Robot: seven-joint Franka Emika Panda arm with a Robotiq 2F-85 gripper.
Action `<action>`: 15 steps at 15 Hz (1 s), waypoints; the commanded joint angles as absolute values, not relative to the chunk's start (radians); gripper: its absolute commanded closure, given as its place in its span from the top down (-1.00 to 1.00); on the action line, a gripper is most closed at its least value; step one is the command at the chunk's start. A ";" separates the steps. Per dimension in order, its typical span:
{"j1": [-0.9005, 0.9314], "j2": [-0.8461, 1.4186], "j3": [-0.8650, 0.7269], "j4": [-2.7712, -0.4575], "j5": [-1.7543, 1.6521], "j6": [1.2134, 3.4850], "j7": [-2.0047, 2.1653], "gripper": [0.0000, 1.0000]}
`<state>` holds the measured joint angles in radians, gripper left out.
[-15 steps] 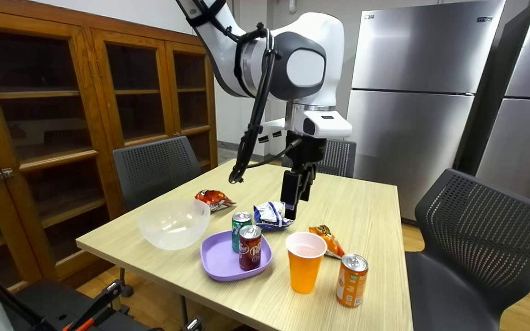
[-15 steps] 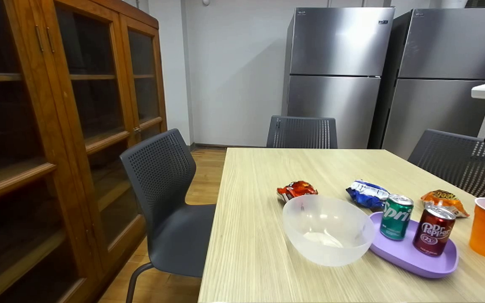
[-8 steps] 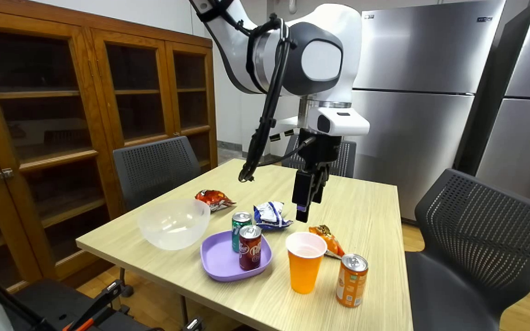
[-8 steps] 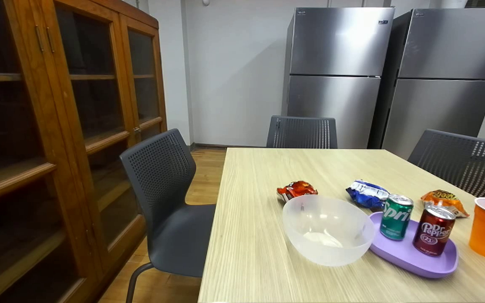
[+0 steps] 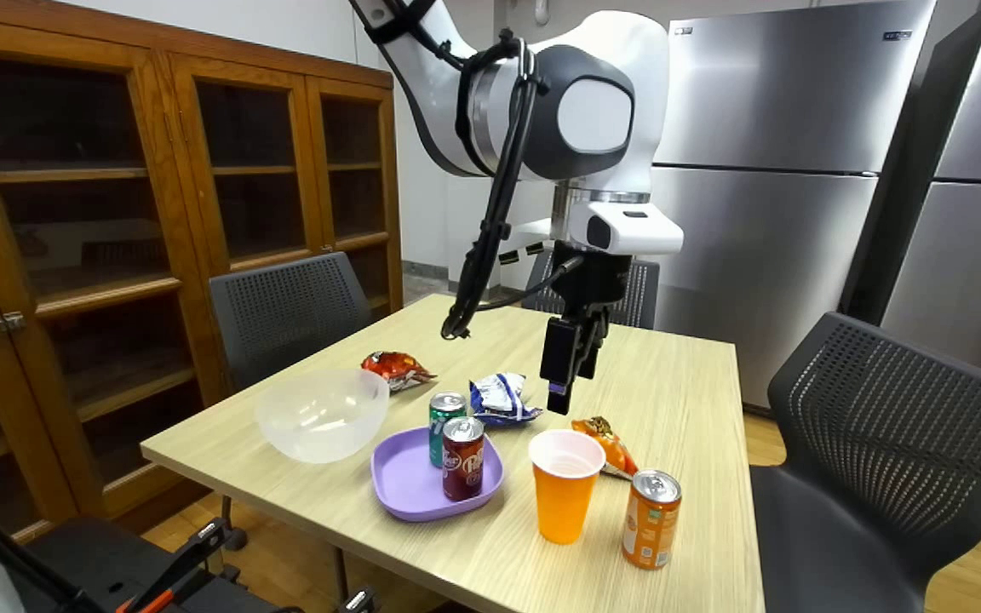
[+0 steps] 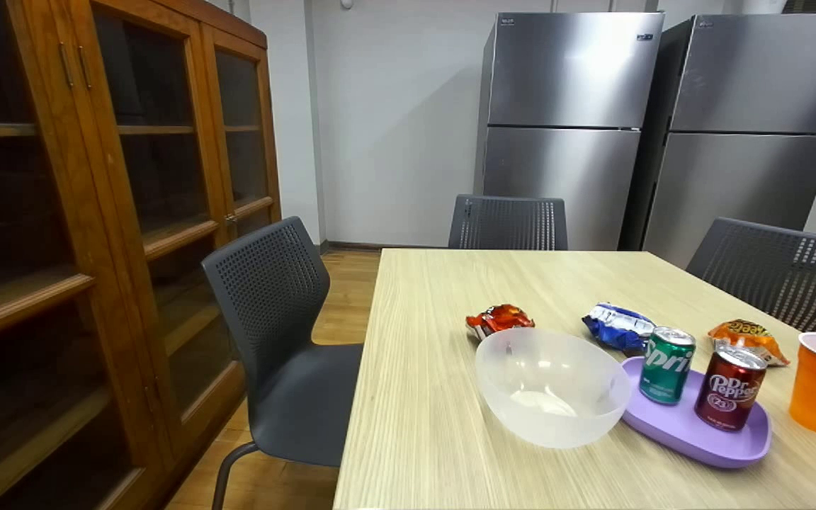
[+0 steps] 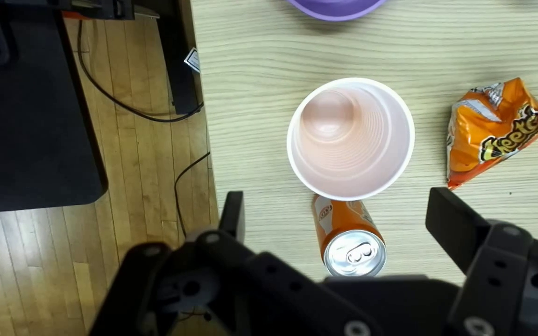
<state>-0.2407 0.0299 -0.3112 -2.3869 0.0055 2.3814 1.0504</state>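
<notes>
The gripper (image 7: pixel 336 212) hangs higher than the cup (image 5: pixel 564 507), its empty jaws wide apart; only the exterior views show the clear bowl (image 6: pixel 555 428).

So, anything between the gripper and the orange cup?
Nothing visible: in the wrist view, the whole rim of the orange cup shows beyond the open gripper. The orange can stands close beside the cup, possibly crowding the jaws.
</notes>
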 commanded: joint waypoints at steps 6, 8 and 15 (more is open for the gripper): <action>-0.276 0.074 -0.329 -2.363 0.021 2.425 1.045 1.00; -0.283 0.097 -0.338 -2.358 0.029 2.458 1.043 1.00; -0.279 0.223 -0.359 -2.312 0.037 2.591 1.060 1.00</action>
